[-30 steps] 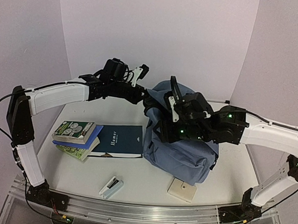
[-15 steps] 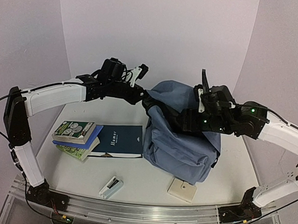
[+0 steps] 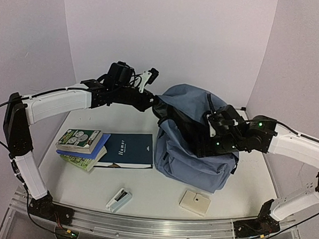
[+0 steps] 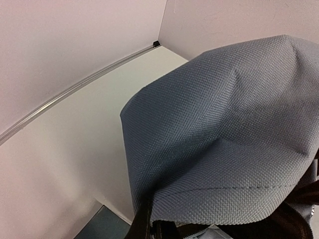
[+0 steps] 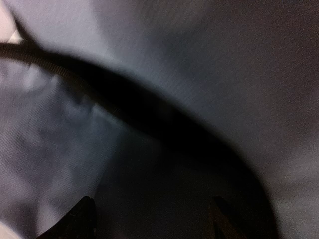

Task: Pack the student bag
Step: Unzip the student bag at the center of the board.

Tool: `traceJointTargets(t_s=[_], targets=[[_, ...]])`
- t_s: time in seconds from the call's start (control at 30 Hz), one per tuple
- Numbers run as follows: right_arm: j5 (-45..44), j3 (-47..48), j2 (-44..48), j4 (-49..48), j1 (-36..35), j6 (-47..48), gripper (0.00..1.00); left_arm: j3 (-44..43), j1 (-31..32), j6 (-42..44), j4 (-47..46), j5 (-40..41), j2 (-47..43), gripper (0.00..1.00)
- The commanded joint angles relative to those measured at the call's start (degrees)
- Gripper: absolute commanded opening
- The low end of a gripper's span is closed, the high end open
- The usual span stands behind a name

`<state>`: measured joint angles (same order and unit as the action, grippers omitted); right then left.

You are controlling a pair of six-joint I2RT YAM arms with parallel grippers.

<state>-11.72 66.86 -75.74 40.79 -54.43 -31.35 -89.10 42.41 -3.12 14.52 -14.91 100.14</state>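
slate-blue student bag (image 3: 192, 164) right of centre in the top view, standing on the table (image 3: 150, 191), mouth gaping toward the upper left. held up at the rim by the left gripper (image 3: 152, 103), just left of the bag's top. fingers buried in fabric there and out of shot in the left wrist view, but going by the lifted rim, clamped on it. same hold as a second ago, no shift.

changed: right arm only. a second ago low across the bag front. half a second ago lifted away toward the upper right. now dropped back, wrist at centre right of the top view, nose down in the dark opening. bag itself hardly shifted through all that.

right gripper (image 5: 152, 221) inside the bag, per the right wrist view: blurred, mostly grey fabric with a dark curved band across it, dark fingertips (image 5: 82, 219) at the bottom corners of the frame, spread apart, nothing seen between them.

meaning for the task: probably a release or a tidy-up inside the bag, not a fresh pickup. contents too dark to tell.

left outside:
- stacked books (image 3: 82, 143) at middle left
- dark blue book (image 3: 128, 149) just beside the bag's left edge
- white gadget (image 3: 119, 199) and beige square (image 3: 195, 201) along the lower middle

all unmoved over the last second. packing far from finished by the look of it, plenty left to load, mouth kept open for it.
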Motion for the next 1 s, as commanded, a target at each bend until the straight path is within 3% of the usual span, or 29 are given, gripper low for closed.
traceJointTargets(t_s=[0.0, 0.23, 0.27, 0.37, 0.47, 0.77, 0.97], targets=[[14.2, -4.0, 5.2, -3.8, -1.4, 2.0, 0.74, -0.4, -0.2, -1.9, -0.2, 0.0, -1.5, 0.00], [11.6, -8.5, 3.8, -4.6, -4.6, -1.3, 0.71, -0.1, -0.2, -3.6, 0.1, -1.0, -1.2, 0.01], [10.1, -8.5, 3.8, -4.8, -5.1, -1.6, 0.72, -0.3, -0.2, -3.6, 1.2, -1.5, -1.2, 0.07], [8.5, -8.3, 3.6, -5.5, -5.7, -1.8, 0.72, 0.1, 0.0, -2.8, 4.8, -5.2, -2.6, 0.53], [7.2, -7.7, 3.1, -5.9, -5.7, -1.6, 0.73, 3.5, 2.0, -0.3, 5.7, -6.7, -6.3, 0.78], [6.6, -6.3, 1.6, -6.5, -5.7, -0.7, 0.73, 7.9, 10.5, 0.9, 8.8, 0.1, -16.3, 0.87], [6.6, -6.8, 2.4, -6.9, -5.7, -1.0, 0.73, 6.2, 13.1, 2.0, 11.7, 0.4, -15.9, 0.86]])
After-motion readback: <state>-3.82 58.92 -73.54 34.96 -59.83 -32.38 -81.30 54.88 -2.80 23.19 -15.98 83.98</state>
